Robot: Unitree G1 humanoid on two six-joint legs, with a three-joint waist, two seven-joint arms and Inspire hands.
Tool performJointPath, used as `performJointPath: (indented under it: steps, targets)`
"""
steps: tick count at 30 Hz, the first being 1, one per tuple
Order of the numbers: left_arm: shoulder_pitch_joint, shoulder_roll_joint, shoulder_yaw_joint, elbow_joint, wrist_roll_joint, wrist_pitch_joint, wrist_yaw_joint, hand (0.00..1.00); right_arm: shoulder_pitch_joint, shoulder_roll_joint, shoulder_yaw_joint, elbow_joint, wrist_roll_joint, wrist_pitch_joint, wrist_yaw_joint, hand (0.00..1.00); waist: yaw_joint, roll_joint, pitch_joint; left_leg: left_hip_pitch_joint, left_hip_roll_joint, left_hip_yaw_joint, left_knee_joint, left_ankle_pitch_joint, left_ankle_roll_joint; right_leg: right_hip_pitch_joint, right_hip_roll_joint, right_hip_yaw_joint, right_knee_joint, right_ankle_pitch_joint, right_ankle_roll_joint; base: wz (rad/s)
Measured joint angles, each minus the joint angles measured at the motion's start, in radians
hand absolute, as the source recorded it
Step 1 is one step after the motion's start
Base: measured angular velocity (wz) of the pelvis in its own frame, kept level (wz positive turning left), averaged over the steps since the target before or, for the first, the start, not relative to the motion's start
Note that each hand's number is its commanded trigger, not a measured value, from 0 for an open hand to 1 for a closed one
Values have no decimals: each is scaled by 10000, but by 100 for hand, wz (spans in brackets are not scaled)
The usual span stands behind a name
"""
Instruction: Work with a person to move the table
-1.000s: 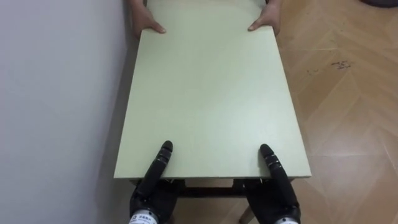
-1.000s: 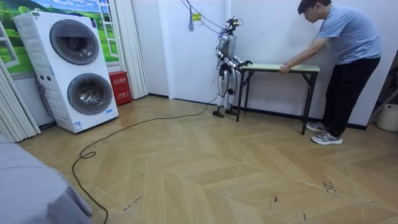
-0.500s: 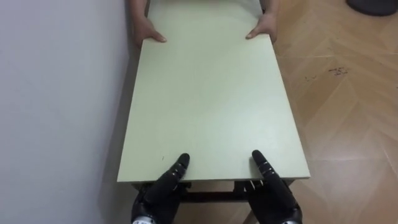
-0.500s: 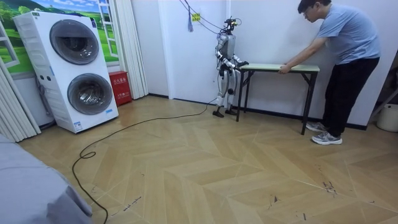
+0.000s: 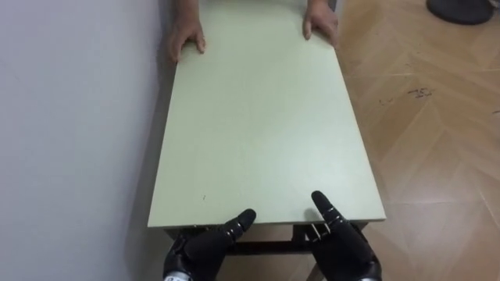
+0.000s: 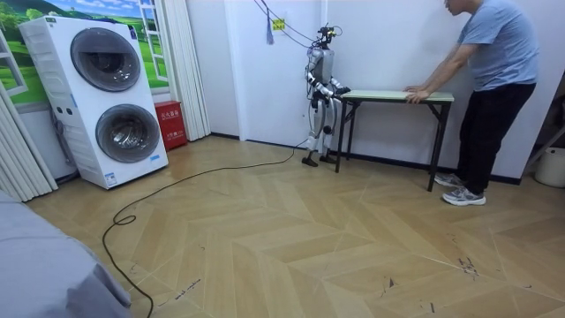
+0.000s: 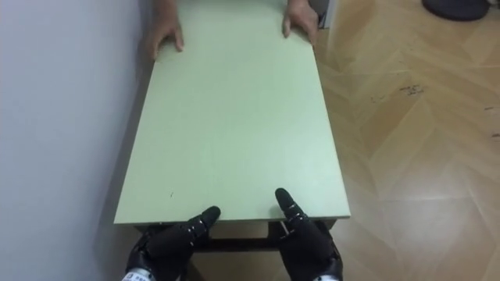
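**Hands drawn back to the table's near edge**

Since a second ago the robot's hands have been drawn back. Long dark tips then lay well onto the tabletop, and now only short tips are seen over the near edge. The person's hands [image 5: 187, 35], then hooked on the far corners, are now laid flat on the far end.

The left hand [image 5: 205, 247] is set at the near edge toward the left corner, and the right hand [image 5: 341, 246] toward the right corner. Each is largely tucked below the tabletop, so whether either grips cannot be told.

The table [image 5: 262, 117], pale green on dark legs, stretches away from both hands. Its long side lies just beside the white wall [image 5: 70, 117], left of the left hand. Right of the right hand, a herringbone wood floor [image 5: 437, 140] is marked by dark scuffs [image 5: 418, 92].

In the room view the robot is seen standing at one end of the table and the person [image 6: 496, 53] at the other. A small yellow label [image 6: 279, 24] is fixed on the wall near the robot's head, and a red box [image 6: 169, 124] stands beside stacked washing machines [image 6: 106, 97]. Any writing on them is too small to be read.
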Motion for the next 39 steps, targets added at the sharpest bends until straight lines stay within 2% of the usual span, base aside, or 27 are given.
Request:
performJointPath:
  steps: [4, 12, 14, 18, 23, 27, 30, 32, 33, 34, 35, 38, 39]
  targets:
    - [1, 37, -5, 2, 29, 0, -21, 0, -30, -3, -12, 38, -611, 9, 299, 0, -12, -51, -14, -1, -1, -15, 2, -1, 1, 3, 4, -13, 4, 1, 1, 0]
    - [-26, 195, 7, 461, 816, 53, -388, 0, -37, 4, -118, 670, -1863, 178, 790, 0, -34, -110, -1, 118, -29, -131, -3, -4, 1, 141, 25, -13, -2, 5, 0, 3]
    - [-224, 208, 32, 1146, 1092, 144, -547, 0, -168, -14, -120, 1166, -2144, 342, 944, 0, 27, -132, -23, 161, -35, -181, -18, -16, 17, 168, 38, -5, -8, 6, -2, -4]
    - [-250, 246, 172, 1936, 1974, 211, -568, 0, -424, -93, -215, 2217, -3467, 368, 1163, 0, 9, -146, -47, 130, -37, -257, 0, -24, 29, 137, 55, -33, -12, 27, -34, -3]
    - [-255, 436, 274, 3451, 2589, 249, -632, 0, -640, -248, -358, 4223, -5667, 600, 1212, 0, 32, -247, -220, 171, -54, -413, 7, 11, -23, 181, 99, -20, -9, 52, -55, 2]
    - [-149, 522, 402, 3872, 3010, 318, -631, 0, -664, -292, -517, 5159, -6436, 773, 1105, 0, 45, -254, -203, 201, -45, -420, -5, 8, -18, 191, 108, -2, -25, 58, -66, -3]
    - [-215, 521, 656, 4686, 3054, 252, -631, 0, -833, -252, -714, 6030, -6384, 778, 882, 0, 70, -245, -183, 331, -86, -584, -95, 28, -46, 270, 138, -16, -175, 107, -115, -20]
    - [-225, 507, 864, 5171, 3314, 203, -633, 0, -880, -277, -868, 6508, -6418, 765, 628, 0, 19, -289, -170, 324, -260, -1075, -173, 117, -176, 266, 152, -57, -387, 142, -132, -13]
    - [-243, 502, 883, 5248, 3366, 178, -633, 0, -877, -276, -926, 6628, -6436, 764, 609, 0, -9, -321, -175, 307, -260, -1027, -187, 174, -253, 281, 119, -173, -483, 138, -133, 0]
    - [-279, 487, 914, 5339, 3363, 169, -634, 0, -851, -261, -1044, 6872, -6523, 765, 559, 0, -4, -359, -188, 270, -170, -769, -116, 198, -287, 303, 45, -287, -626, 117, -161, 0]
    - [-343, 440, 969, 5541, 3359, 152, -637, 0, -827, -272, -1141, 7151, -6768, 767, 548, 0, -4, -363, -190, 196, 15, -370, 18, 129, -195, 350, 31, -453, -650, 128, -143, 0]
    - [-459, 363, 1024, 6229, 3452, 114, -636, 0, -828, -221, -1389, 7759, -7222, 785, 399, 0, -2, -346, -219, 250, -81, -513, 101, -15, -155, 486, 132, -335, -678, 129, -98, 7]
    - [-492, 336, 1030, 6361, 3467, 103, -636, 0, -845, -201, -1454, 7911, -7232, 785, 349, 0, 18, -393, -192, 299, -98, -512, 63, -19, -150, 519, 123, -309, -684, 115, -91, 5]
